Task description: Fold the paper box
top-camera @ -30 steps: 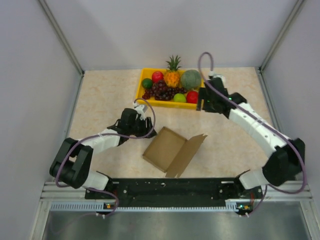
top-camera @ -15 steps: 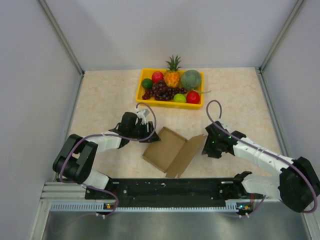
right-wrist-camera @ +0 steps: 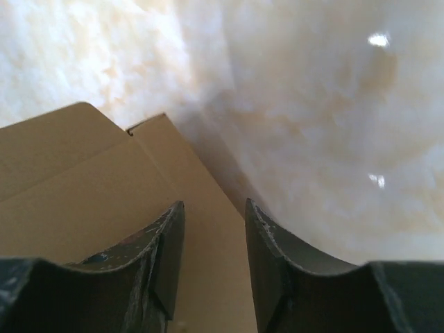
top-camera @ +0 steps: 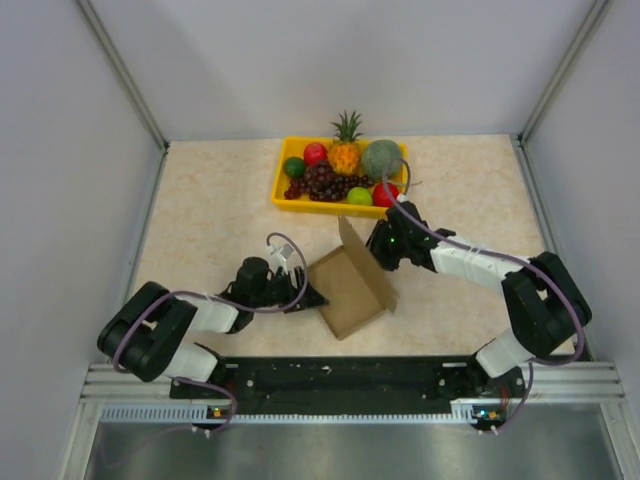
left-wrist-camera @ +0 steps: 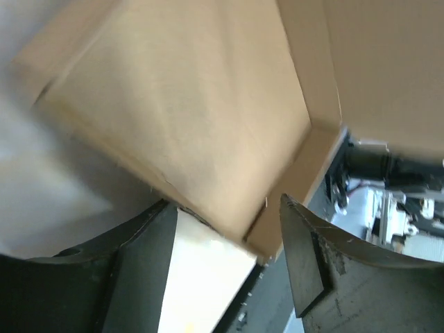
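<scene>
on the table (top-camera: 210, 200), paper box (top-camera: 352, 282) between left gripper (top-camera: 308, 297) and right gripper (top-camera: 379, 250).

The paper box (top-camera: 352, 285) is plain brown cardboard all over. The surface (top-camera: 220, 200) under it is cream with pale orange marbling. Upper middle of the frame, a bright yellow tray (top-camera: 335, 209) holds red, green and dark purple fruit (top-camera: 322, 178). The left arm (top-camera: 205, 312) and right arm (top-camera: 470, 262) are white with black joints.
</scene>
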### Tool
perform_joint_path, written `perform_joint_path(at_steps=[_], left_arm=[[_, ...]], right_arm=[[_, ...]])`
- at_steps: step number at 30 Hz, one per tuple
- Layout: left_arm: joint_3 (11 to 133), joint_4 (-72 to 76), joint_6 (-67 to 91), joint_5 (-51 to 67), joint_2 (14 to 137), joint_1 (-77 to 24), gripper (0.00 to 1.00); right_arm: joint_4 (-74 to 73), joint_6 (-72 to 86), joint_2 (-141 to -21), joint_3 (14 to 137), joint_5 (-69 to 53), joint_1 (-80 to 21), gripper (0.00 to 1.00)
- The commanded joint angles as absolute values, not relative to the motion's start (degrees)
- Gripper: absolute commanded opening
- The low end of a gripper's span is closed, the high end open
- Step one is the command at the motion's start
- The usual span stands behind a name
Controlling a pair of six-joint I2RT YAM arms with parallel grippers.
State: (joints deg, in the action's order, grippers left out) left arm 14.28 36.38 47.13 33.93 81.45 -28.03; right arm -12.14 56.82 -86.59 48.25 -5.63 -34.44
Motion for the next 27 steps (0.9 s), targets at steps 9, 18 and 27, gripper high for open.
perform_joint_path(at_steps=[9, 18, 27], left_arm=[[14.75, 19.66, 44.75, 20.87, 54.79, -32.79, 0.70], [34.41, 1.67, 28.32, 24.21, 54.73, -23.74, 0.81], [49.69, 19.12, 18.00, 36.46, 76.73, -21.45, 0.82]], right_arm=[[-27.24, 22.07, -92.12, 65.22, -14.33, -22.68, 0.47], [-32.61, 21.45, -76.56, 59.42, -11.83, -22.59, 0.58], [-31.37, 17.41, -62.25, 51.51, -13.54, -21.53, 0.72]])
